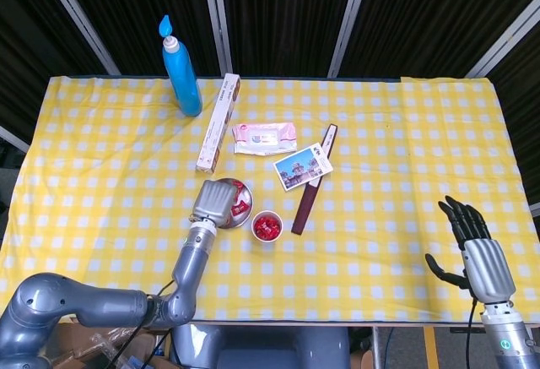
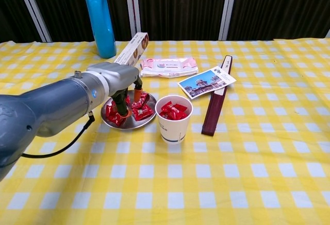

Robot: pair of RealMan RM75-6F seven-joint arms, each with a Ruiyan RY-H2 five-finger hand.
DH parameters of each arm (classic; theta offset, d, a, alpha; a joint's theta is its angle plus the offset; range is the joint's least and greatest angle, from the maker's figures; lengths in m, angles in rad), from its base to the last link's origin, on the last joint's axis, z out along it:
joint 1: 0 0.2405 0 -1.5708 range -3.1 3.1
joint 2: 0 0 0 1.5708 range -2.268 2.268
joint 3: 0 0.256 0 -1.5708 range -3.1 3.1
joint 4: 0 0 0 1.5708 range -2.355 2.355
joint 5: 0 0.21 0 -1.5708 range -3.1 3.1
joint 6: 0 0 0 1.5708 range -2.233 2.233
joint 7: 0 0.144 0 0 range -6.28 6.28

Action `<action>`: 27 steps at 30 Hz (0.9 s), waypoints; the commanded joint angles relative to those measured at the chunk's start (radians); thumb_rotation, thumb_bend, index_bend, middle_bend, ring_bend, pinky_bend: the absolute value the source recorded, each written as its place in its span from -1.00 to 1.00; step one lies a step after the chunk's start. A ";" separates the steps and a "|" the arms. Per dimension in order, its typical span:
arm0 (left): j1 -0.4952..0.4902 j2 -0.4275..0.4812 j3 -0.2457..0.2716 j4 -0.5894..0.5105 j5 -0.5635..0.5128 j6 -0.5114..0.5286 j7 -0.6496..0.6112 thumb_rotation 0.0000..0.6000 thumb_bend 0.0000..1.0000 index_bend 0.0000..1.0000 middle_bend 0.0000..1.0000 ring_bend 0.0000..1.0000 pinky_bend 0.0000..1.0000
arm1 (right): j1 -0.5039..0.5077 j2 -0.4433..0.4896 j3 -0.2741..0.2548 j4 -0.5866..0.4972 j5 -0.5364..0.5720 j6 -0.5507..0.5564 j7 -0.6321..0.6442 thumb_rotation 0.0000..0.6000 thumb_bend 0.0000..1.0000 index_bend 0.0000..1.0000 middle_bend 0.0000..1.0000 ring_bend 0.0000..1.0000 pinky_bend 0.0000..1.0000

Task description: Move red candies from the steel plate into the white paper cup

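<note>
A: What are the fingers doing?

B: The left hand (image 2: 119, 83) is palm down over the steel plate (image 2: 135, 124), its orange-tipped fingers (image 2: 137, 93) reaching into the red candies (image 2: 141, 109). I cannot tell if they pinch one. The right hand (image 1: 474, 245) is over the table's near right corner, fingers spread, holding nothing.

A: Count things for me.

B: One plate, one white paper cup (image 2: 174, 118) just beside it with several candies inside, one blue bottle (image 1: 180, 66), one long box (image 1: 218, 122), one wipes pack (image 1: 265, 138), one postcard (image 1: 303, 166) lying on one dark strip (image 1: 314, 181). The candies on the plate overlap too much to count.

A: And the setting?

B: A yellow-and-white checked tablecloth (image 1: 405, 166), with dark curtains (image 1: 278, 14) behind.

A: The arm?

B: The left forearm comes from the near left edge, angled up toward the plate.
</note>
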 commanded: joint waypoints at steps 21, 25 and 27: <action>-0.005 -0.079 -0.020 0.098 0.005 -0.024 0.019 1.00 -0.26 -0.15 0.90 0.96 1.00 | 0.000 0.001 0.000 -0.001 0.001 0.000 0.004 1.00 -0.23 -1.00 -1.00 -1.00 -1.00; -0.002 -0.081 -0.014 0.104 0.014 -0.032 0.022 1.00 -0.26 -0.15 0.90 0.96 1.00 | 0.000 0.000 -0.001 -0.001 0.000 -0.001 0.003 1.00 -0.22 -1.00 -1.00 -1.00 -1.00; 0.000 -0.082 -0.014 0.106 0.018 -0.034 0.020 1.00 -0.26 -0.15 0.90 0.96 1.00 | 0.000 0.000 -0.001 0.000 -0.001 0.000 0.003 1.00 -0.23 -1.00 -1.00 -1.00 -1.00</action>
